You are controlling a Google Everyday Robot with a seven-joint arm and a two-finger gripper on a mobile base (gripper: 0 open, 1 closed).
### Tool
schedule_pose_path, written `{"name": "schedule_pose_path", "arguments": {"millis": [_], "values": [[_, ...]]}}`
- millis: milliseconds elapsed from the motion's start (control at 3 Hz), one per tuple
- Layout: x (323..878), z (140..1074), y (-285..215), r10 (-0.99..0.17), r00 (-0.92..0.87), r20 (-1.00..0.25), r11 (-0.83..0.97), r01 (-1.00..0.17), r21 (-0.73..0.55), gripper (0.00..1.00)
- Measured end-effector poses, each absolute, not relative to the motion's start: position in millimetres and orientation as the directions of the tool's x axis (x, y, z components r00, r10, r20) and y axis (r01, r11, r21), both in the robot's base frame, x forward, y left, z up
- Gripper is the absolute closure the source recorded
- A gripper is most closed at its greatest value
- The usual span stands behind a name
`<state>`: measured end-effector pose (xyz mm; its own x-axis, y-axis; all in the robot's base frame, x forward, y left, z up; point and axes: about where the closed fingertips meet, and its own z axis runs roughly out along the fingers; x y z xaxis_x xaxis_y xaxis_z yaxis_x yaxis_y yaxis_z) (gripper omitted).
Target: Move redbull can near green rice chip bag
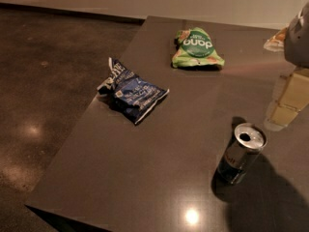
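The redbull can [241, 153] stands upright on the dark table [145, 178] at the lower right, its silver top with the pull-tab hole facing up. The green rice chip bag [197, 49] lies flat near the table's far edge, well apart from the can. My gripper [282, 112] comes in from the right edge, pale yellowish under a grey wrist. It hangs just above and to the right of the can, not touching it.
A dark blue chip bag [133, 92] lies near the table's left edge, between the two task things and off to the left. The small orange-and-white shape at the far right is one of my gripper's fingers. The table's left and front edges drop to a dark floor [43, 81].
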<state>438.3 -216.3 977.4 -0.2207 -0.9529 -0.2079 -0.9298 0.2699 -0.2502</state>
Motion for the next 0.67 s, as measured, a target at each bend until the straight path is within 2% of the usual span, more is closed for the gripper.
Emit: {"name": "schedule_pose_path", "arguments": {"millis": [667], "values": [[433.2,983.6,-219.6,-0.952,-0.204,-0.229,0.258,-0.936,-0.238,0.0]]}}
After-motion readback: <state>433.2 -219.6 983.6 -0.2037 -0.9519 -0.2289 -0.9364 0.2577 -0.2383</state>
